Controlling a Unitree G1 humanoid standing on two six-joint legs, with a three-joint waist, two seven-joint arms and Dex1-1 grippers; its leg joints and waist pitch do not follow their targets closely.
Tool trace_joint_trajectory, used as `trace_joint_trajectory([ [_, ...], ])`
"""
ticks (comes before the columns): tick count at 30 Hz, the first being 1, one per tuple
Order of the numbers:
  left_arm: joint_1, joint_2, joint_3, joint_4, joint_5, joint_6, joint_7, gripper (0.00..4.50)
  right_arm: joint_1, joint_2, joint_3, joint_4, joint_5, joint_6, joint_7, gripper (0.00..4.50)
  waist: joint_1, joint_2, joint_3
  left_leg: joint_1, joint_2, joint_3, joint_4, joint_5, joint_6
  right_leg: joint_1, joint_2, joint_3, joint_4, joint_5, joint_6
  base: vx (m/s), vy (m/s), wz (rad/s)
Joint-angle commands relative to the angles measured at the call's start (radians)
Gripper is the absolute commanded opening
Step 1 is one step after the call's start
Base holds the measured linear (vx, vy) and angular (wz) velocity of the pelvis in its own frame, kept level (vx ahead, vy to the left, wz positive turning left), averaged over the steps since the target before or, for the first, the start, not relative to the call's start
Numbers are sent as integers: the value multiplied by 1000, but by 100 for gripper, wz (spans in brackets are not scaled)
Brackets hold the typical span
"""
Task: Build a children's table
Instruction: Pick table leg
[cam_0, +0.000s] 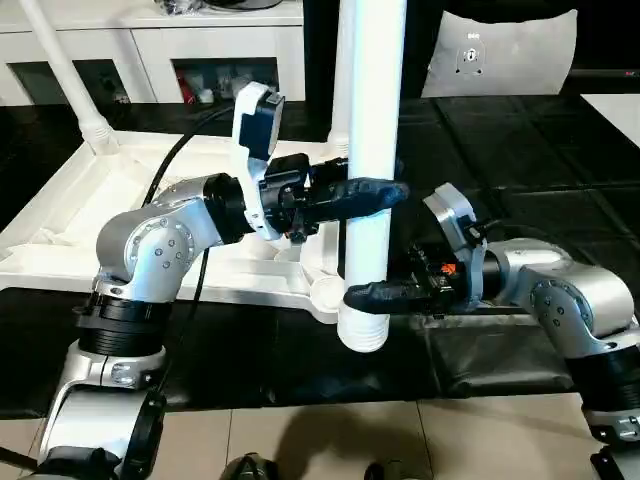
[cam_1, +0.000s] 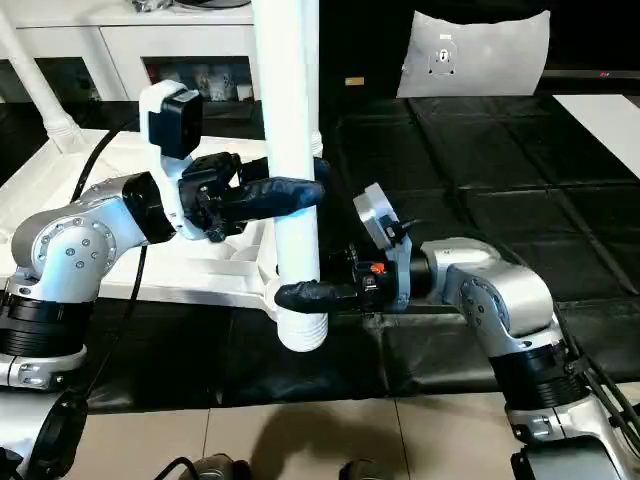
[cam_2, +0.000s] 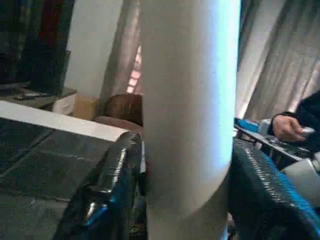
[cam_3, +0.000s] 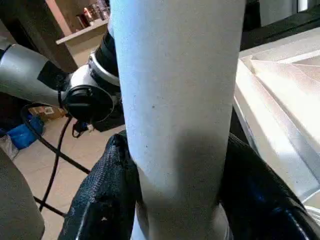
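The children's table top (cam_0: 60, 230) lies upside down on the black surface, white and ribbed. One white leg (cam_0: 70, 80) stands slanted in its far left corner. A second white leg (cam_0: 372, 150) is held upright at the near right corner, beside the round socket (cam_0: 325, 293). Its ribbed end (cam_0: 362, 335) hangs just past the front edge. My left gripper (cam_0: 375, 192) is shut on this leg at mid height, with its fingers (cam_2: 112, 180) on either side. My right gripper (cam_0: 365, 295) is shut on the same leg lower down, its fingers (cam_3: 100, 200) hugging it just above the ribbed end.
The black-covered work surface (cam_0: 520, 180) stretches to the right and back. A white cushion (cam_0: 500, 55) leans at the back right, and white cabinets (cam_0: 150, 50) stand behind. Tiled floor (cam_0: 330, 440) lies below the front edge. A person's hand (cam_2: 287, 127) rests at a desk far off.
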Motion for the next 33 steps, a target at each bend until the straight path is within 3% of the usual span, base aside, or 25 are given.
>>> trace_joint_trajectory([
  [1,5,12,12,-9,4,6,8,295,10,-1,2,-34,-10,-17,-11,193,1,-5,-90,14,39,-13,-60,-125,50,61,-69,44,-79,-280,-187,0,0,0],
  [9,73,23,-13,-28,129,-90,100,338,27,82,-40,-8,-88,-159,-160,193,-5,0,-87,15,43,-15,-64,-147,30,55,-71,44,-82,-308,-172,0,0,0],
  [13,126,-36,0,-81,194,-145,263,338,28,161,-49,19,-166,-235,-330,193,-8,-1,-89,18,44,-16,-66,-159,14,55,-73,44,-79,-305,-173,0,0,0],
  [16,146,-80,-16,-105,262,-190,364,338,30,197,-48,25,-196,-269,-392,193,-11,-1,-87,16,43,-15,-67,-165,22,54,-71,45,-84,-297,-170,0,0,0],
  [17,158,-119,-34,-119,331,-233,453,303,27,229,-54,37,-222,-290,-458,193,-11,-1,-88,16,44,-15,-67,-165,22,55,-71,45,-84,-296,-166,0,0,0],
  [20,170,-182,-34,-129,395,-281,578,297,22,269,-62,59,-256,-326,-534,193,-13,-4,-89,13,43,-14,-66,-161,23,56,-71,45,-85,-285,-161,0,0,0],
  [25,185,-202,-84,-139,513,-377,666,259,17,298,-68,90,-287,-352,-593,193,-22,-7,-90,8,41,-16,-67,-165,31,57,-69,45,-86,-291,-145,0,0,0],
  [33,203,-227,-123,-142,573,-409,708,204,16,314,-61,102,-308,-378,-620,193,-27,-4,-93,9,41,-16,-65,-171,38,57,-71,45,-86,-286,-154,0,0,0],
])
